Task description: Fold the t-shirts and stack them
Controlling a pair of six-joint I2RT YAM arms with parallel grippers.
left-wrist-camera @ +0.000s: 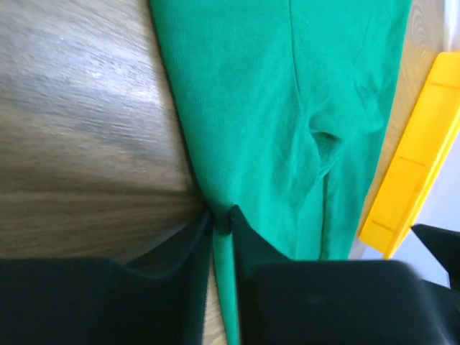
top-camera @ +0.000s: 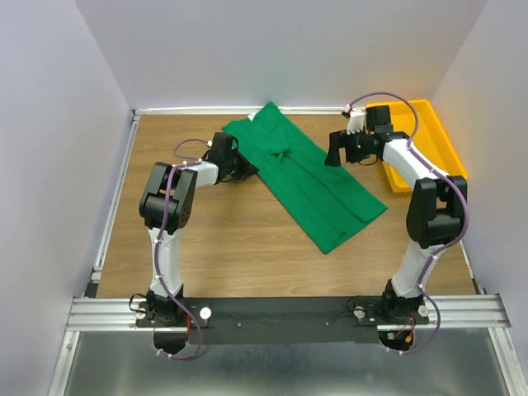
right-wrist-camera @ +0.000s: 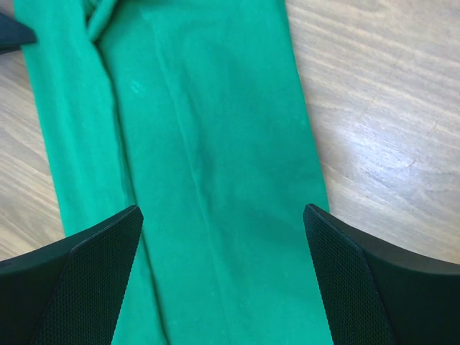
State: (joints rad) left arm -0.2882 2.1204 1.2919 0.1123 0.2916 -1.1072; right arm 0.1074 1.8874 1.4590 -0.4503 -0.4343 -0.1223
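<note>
A green t-shirt (top-camera: 313, 177) lies in a long folded strip, diagonally across the wooden table (top-camera: 223, 247). The left gripper (left-wrist-camera: 221, 219) is nearly closed, apparently pinching its edge. The right gripper (right-wrist-camera: 223, 215) hangs wide open above it, holding nothing.

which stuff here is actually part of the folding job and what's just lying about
Part of the job:
- green t-shirt, lying long and narrow on the table
- left gripper, pinching the shirt's edge
- right gripper, open above the shirt

Just lying about:
- yellow tray, far right corner
</note>
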